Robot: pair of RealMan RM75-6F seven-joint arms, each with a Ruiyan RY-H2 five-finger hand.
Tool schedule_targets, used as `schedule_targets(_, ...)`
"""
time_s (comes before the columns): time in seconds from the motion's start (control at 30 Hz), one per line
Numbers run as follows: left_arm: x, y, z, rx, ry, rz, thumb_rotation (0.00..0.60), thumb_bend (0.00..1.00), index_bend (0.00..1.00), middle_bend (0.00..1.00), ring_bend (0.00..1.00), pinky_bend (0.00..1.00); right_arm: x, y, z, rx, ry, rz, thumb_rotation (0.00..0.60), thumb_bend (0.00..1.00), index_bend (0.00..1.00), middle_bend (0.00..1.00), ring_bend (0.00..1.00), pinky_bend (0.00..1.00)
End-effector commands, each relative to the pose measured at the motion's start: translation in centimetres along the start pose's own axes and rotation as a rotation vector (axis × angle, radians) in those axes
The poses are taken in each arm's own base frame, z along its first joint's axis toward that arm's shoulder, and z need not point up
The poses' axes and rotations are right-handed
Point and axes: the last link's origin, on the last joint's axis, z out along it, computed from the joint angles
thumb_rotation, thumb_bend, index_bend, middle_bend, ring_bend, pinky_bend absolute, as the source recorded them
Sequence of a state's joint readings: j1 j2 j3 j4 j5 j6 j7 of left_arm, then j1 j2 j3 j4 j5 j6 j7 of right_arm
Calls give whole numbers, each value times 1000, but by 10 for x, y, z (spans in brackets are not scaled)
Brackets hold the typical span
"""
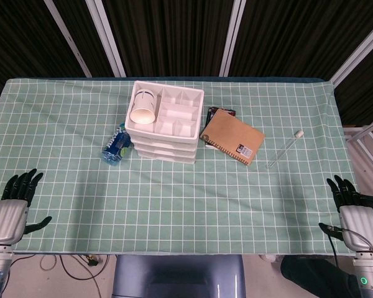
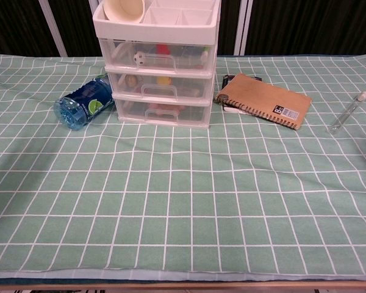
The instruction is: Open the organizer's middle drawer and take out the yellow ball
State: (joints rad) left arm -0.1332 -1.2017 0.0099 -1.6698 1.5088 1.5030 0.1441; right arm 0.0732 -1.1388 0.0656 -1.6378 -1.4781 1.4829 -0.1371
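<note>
A white three-drawer organizer (image 1: 163,127) (image 2: 158,67) stands at the back centre of the green checked cloth, all drawers shut. Through the clear front of the middle drawer (image 2: 160,87) a yellow ball (image 2: 163,80) shows faintly. My left hand (image 1: 13,208) hovers above the near left table edge, fingers spread, holding nothing. At the near right edge, my right hand (image 1: 351,208) is likewise spread with nothing in it. Both hands are far from the organizer and appear only in the head view.
A paper cup (image 1: 143,107) lies in the organizer's top tray. A blue water bottle (image 2: 83,108) lies against the organizer's left side. A brown spiral notebook (image 2: 263,100) lies to its right over a dark item, with a glass tube (image 2: 348,113) further right.
</note>
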Motion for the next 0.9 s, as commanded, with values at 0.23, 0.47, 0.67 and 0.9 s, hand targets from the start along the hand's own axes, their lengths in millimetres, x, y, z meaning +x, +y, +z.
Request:
schedule_targets(0.23, -2, 2, 1, 0, -11, -9, 600, 77, 0, 0, 0, 9, 0, 1, 0, -4, -5, 4, 600, 49, 0, 0, 0, 227)
schedule_targets(0.47, -3, 10, 5, -14, -26, -57, 600, 90, 0, 6, 5, 65, -1, 0, 1, -10, -6, 4, 600, 49, 0, 0, 0, 228)
schedule_targets(0.67, -1, 41, 24, -61, -56, -261, 600, 251, 1, 409, 445, 601, 0, 1, 0, -15, -5, 8, 600, 49, 0, 0, 0, 227)
schedule_targets(0.9, -13, 109, 58, -115, -212, -619, 600, 485, 32, 860, 867, 977, 0, 3, 0, -23, -16, 20, 600, 53, 0, 0, 0, 228)
